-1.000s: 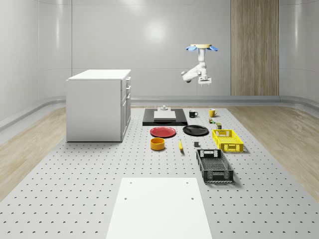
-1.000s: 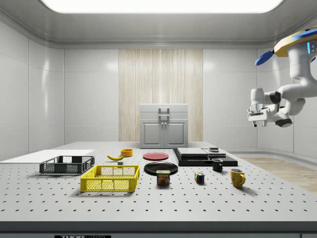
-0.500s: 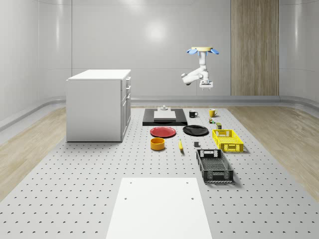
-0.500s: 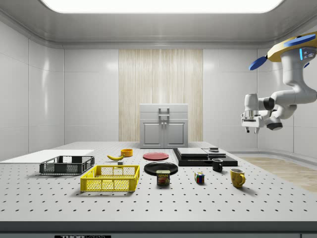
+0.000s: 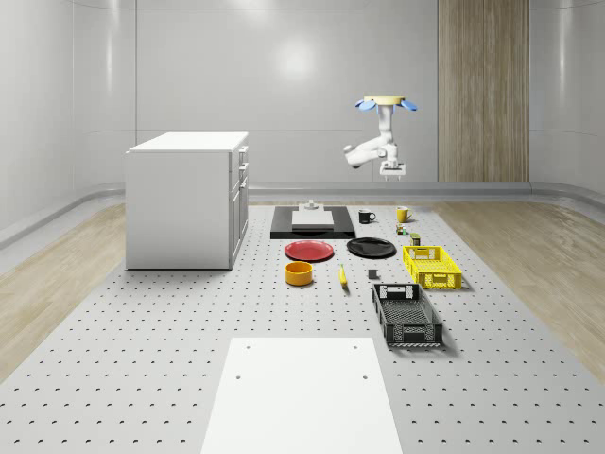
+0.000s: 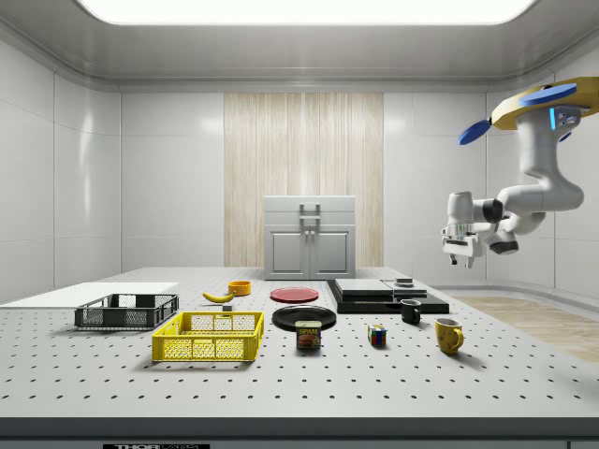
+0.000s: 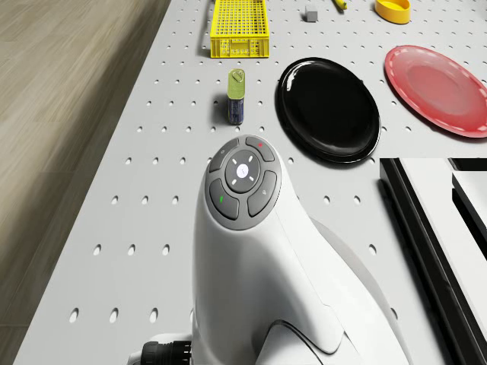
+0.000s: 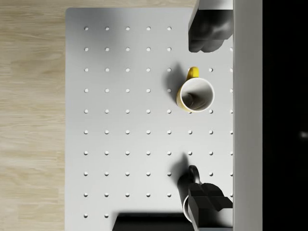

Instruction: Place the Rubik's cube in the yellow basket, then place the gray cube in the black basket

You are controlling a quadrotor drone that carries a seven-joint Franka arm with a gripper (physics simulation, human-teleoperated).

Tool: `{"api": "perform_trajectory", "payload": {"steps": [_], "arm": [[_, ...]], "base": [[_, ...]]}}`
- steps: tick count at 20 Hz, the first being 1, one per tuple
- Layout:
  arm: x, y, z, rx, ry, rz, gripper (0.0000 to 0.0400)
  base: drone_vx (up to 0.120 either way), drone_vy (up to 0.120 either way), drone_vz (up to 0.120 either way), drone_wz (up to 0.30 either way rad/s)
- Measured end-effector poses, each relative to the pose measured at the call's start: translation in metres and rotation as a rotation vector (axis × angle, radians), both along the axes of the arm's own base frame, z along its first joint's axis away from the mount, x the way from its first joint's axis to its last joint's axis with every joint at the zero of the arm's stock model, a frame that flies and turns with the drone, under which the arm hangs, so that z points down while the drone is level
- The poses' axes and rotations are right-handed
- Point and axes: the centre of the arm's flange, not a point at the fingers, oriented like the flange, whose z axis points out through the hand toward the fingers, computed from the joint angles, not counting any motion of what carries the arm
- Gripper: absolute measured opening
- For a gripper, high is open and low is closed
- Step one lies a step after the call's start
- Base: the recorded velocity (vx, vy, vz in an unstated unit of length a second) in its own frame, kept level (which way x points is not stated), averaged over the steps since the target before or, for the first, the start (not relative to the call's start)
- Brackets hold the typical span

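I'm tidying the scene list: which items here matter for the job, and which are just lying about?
Job: Rubik's cube, yellow basket, gray cube, black basket.
Lying about: yellow mug, black mug, can, banana, red plate, black plate, bowl, cabinet.

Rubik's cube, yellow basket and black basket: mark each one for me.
Rubik's cube (image 6: 377,336), side view, on its front face.
Yellow basket (image 6: 208,349), side view, on its near mesh wall.
Black basket (image 5: 408,333), whole-scene view, on its near wall.

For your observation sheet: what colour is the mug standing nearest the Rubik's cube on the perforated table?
Yellow mug, clearest in the side view, standing right of the Rubik's cube.
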Motion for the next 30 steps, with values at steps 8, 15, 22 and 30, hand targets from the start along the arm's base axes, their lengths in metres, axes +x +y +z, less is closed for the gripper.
{"api": "perform_trajectory", "payload": {"steps": [8, 15, 22, 30], "arm": [[0.0, -0.0001, 0.0, -0.001, 0.0, 0.0, 0.04], [0.0, -0.0001, 0.0, -0.001, 0.0, 0.0, 0.04], [0.0, -0.0001, 0.0, -0.001, 0.0, 0.0, 0.04], [0.0, -0.0001, -0.0001, -0.001, 0.0, 0.0, 0.04]], "base": [[0.12, 0.06, -0.02, 0.0], [0.12, 0.0, -0.12, 0.0], [0.12, 0.0, -0.12, 0.0], [0.12, 0.0, -0.12, 0.0]]}}
